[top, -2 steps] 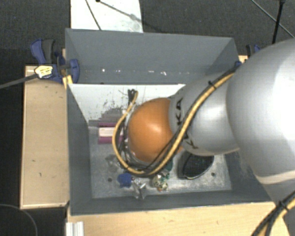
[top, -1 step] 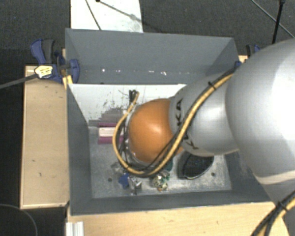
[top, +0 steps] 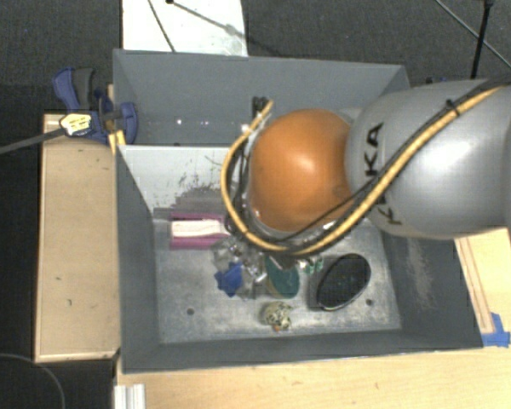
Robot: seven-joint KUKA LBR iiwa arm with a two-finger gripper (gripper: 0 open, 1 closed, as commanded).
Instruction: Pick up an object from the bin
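Two things crowd the gripper (top: 249, 268), a blue lump (top: 230, 280) and a teal lump (top: 282, 278), so pinch just one; jaws apart or not, I cannot tell.

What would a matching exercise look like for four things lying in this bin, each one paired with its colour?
Things:
1. flat block
2. oval disc
3. ragged piece
4. small lump

Colours:
A. black
B. blue
C. pink and white
D. speckled tan

Pairs: 1-C, 2-A, 3-B, 4-D
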